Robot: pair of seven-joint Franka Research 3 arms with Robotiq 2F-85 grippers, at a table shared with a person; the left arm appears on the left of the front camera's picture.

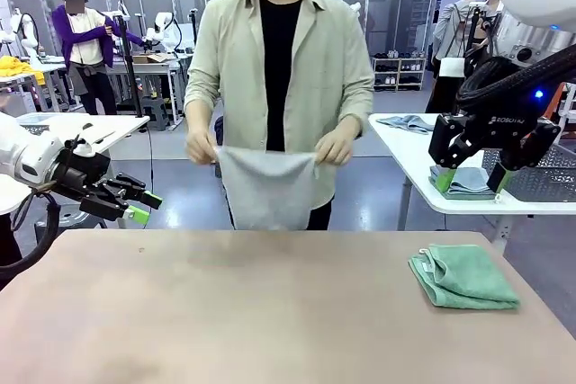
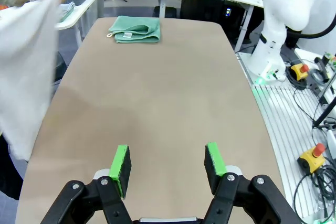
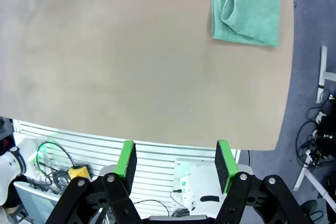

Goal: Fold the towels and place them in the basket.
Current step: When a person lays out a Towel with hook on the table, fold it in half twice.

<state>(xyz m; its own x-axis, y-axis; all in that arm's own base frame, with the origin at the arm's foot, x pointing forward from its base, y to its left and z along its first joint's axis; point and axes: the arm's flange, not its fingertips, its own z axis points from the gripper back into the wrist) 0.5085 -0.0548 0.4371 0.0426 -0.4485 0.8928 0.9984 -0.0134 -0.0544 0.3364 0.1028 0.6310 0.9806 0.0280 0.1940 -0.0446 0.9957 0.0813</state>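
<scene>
The folded mint green terry towel (image 1: 463, 276) is lying on the brown table (image 1: 252, 312), at its right side. A person (image 1: 315, 69) is holding up the cream white terry towel (image 1: 267, 188). The left gripper (image 1: 145, 206) and right gripper (image 1: 472, 181) are hovering part open and empty. Being limp and light, each towel is likely wanting a pinch at a folded edge.

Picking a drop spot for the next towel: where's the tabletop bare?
Nearly all of the table is bare: the whole left and middle, from the near edge to the far edge where the person holds the white towel. Only the right end is taken, by the folded mint green towel. Left hand and right hand, both open, hold nothing.
</scene>
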